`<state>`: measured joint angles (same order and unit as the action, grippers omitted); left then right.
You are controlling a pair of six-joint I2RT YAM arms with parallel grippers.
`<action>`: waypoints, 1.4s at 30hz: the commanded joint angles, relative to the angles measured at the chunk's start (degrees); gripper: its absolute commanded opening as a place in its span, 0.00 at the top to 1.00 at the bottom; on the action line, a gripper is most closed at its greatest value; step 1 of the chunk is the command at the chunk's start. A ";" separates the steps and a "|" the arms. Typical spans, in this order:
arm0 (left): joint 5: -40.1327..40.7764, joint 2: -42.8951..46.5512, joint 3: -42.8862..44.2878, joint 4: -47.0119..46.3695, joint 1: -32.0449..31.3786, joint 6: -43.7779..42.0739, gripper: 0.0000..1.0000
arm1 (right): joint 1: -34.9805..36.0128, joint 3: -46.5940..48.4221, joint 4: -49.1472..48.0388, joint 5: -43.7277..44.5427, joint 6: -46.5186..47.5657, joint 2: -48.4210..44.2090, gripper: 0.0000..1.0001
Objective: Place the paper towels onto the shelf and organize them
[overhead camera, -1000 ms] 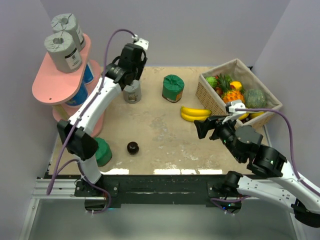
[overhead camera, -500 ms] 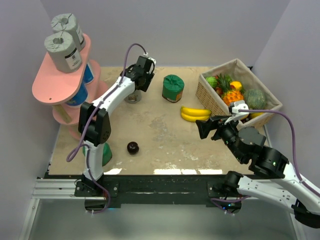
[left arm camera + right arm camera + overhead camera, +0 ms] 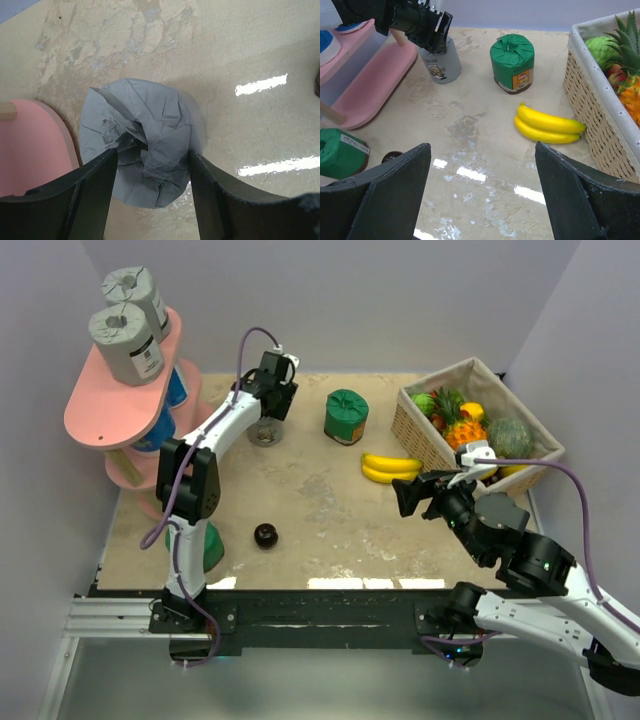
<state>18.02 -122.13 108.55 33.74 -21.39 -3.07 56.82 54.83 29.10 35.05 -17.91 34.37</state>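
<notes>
step: grasp grey roll [image 3: 150, 125], upright just beside the shelf [image 3: 30, 145] | left gripper [image 3: 152, 155]: jaws apart, straddling its crumpled top, not clamped | right gripper [image 3: 482, 147]: jaws wide apart, empty, well away from the shelf | tip: centre on dimple, sink lower, close gently

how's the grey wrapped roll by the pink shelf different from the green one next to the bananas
The grey wrapped paper towel roll stands beside the pink oval shelf board; the green wrapped roll stands nearer the yellow bananas. The left end effector hangs open over the grey roll; the green roll stands free. Both are stubby, upright, with dimpled tops.
</notes>
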 commanded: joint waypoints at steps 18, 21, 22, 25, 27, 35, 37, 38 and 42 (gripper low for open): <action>0.18 3.65 -0.72 -1.92 0.47 -0.36 0.34 | -0.13 0.45 -3.26 0.55 1.30 3.07 0.11; -1.58 4.96 -0.45 -1.83 0.47 -0.27 0.33 | -0.13 0.37 -3.61 0.46 1.39 3.33 0.11; -2.02 5.14 -0.62 -1.92 0.47 -0.27 0.33 | -0.13 0.45 -3.96 0.63 1.30 3.42 0.11; -2.82 5.23 -1.32 -1.66 0.38 -0.27 0.33 | -0.04 0.46 -4.23 0.20 1.30 3.95 0.11; -2.99 5.41 -2.81 -2.70 0.38 -0.36 0.33 | -0.13 0.37 -4.14 0.20 1.30 4.30 0.11; -2.55 2.25 -4.40 -4.38 0.38 -1.32 0.33 | -0.13 0.46 -4.49 0.37 1.48 4.48 0.11; -2.47 1.63 -4.84 -4.64 0.47 -1.24 0.33 | -0.13 0.46 -4.58 0.37 1.65 4.48 0.11; -2.38 1.54 -5.10 -5.08 0.47 -1.24 0.33 | -0.13 0.46 -4.58 0.46 1.65 4.65 0.11; -2.55 0.93 -6.07 -5.52 0.47 -1.41 0.37 | -0.13 0.45 -4.58 0.64 1.83 4.65 0.11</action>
<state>15.77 -120.36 103.42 30.61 -21.39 -3.77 56.82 54.83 27.14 35.00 -16.84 38.68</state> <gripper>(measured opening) 0.650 0.887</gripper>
